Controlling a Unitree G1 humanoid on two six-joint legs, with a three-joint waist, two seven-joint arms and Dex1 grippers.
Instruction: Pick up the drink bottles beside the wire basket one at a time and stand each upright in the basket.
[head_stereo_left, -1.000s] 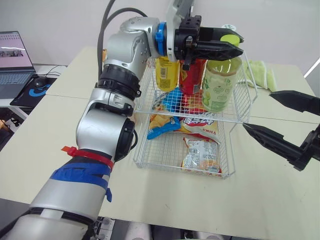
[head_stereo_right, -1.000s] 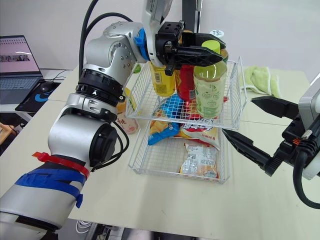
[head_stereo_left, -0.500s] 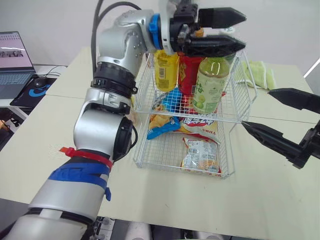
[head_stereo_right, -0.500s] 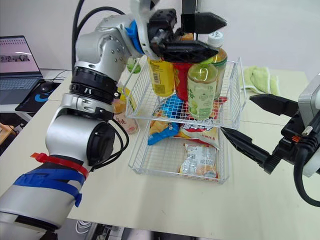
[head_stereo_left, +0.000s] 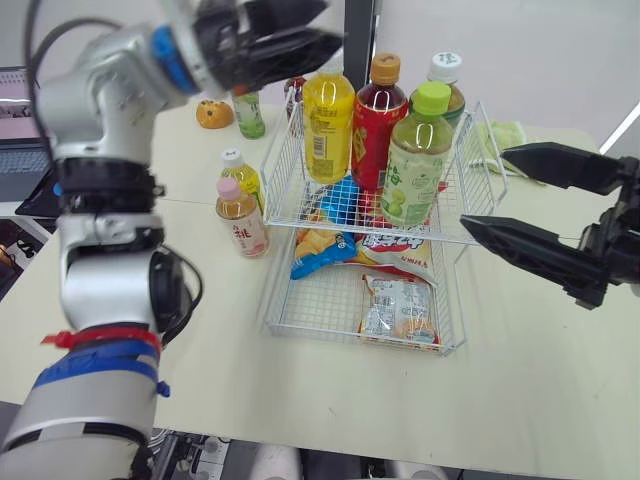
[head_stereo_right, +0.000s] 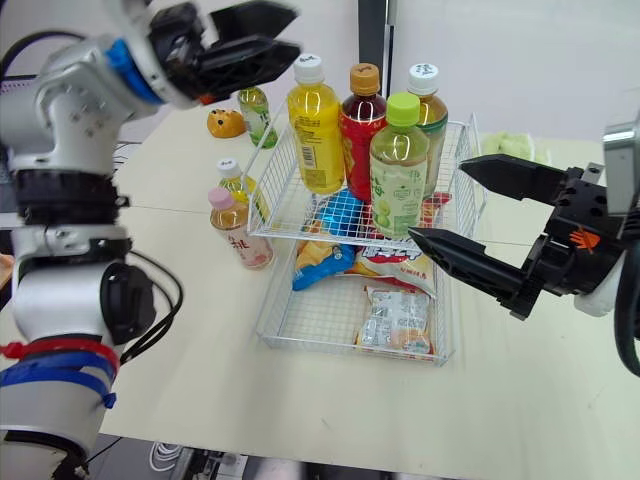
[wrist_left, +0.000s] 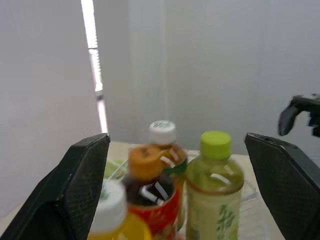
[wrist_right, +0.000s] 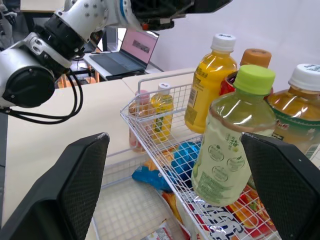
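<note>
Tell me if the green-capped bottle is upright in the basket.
Upright: the green-capped bottle stands in the wire basket's upper tier, cap on top, base on the mesh.

Measured from the wire basket (head_stereo_left: 285, 150):

- Upper tier: yellow bottle (head_stereo_left: 328, 125), red bottle and white-capped bottle (head_stereo_left: 447, 80) stand behind the green-capped bottle, which is at 5 o'clock. The 7 o'clock corner is open from above.
- Lower tier: snack packets (head_stereo_left: 400, 310) lie at the back and right.
- 9 o'clock: pink-capped bottle (head_stereo_left: 242, 218) and small yellow bottle (head_stereo_left: 243, 175) stand just beside the wall.
- 3 o'clock: right gripper (head_stereo_left: 485, 188), fingers spread, blocks side access.
- 6 o'clock: bare table (head_stereo_left: 300, 390).
</note>
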